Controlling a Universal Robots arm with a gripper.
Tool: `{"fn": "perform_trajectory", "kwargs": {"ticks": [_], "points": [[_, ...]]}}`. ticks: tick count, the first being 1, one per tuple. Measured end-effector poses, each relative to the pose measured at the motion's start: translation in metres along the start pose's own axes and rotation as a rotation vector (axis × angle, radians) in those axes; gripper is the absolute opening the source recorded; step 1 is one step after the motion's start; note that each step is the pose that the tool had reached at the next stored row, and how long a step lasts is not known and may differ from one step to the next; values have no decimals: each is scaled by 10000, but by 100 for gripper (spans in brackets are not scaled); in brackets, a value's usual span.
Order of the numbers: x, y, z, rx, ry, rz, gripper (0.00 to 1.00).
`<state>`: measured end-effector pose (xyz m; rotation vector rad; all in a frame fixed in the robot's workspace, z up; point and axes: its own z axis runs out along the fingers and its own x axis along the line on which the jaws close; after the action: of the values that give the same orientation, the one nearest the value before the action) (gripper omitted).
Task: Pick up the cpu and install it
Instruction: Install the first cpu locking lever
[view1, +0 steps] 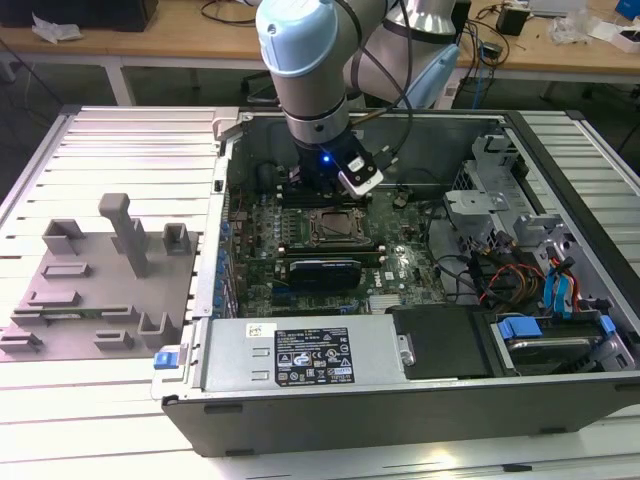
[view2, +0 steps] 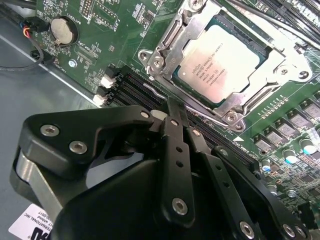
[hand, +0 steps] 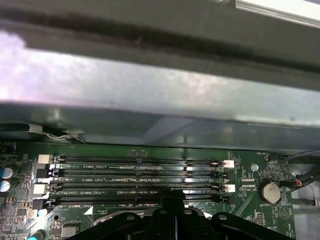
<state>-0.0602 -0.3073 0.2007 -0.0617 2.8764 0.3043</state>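
Already the cpu (view2: 224, 61) lay flat in its socket (view2: 175, 35) on the green board (view2: 90, 30). Just beside it, over the long memory slots (view2: 145, 92), hung the gripper (view2: 172, 112), its jaws pressed together and holding nothing.

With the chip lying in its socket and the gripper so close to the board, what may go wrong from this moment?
1. The cpu lies in the socket, but the pictures cannot confirm it sits flat; if it is tilted, clamping may harm the contacts.
2. The gripper hangs just above the memory slots, beside the socket. A small downward or sideways move may strike them or their white latches.
3. Loose cables lie inside the case and may snag the arm.
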Motion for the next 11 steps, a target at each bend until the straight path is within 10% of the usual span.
{"fn": "perform_trajectory", "kwargs": {"ticks": [11], "points": [[33,-21,26,0,-185,-40,11]]}}
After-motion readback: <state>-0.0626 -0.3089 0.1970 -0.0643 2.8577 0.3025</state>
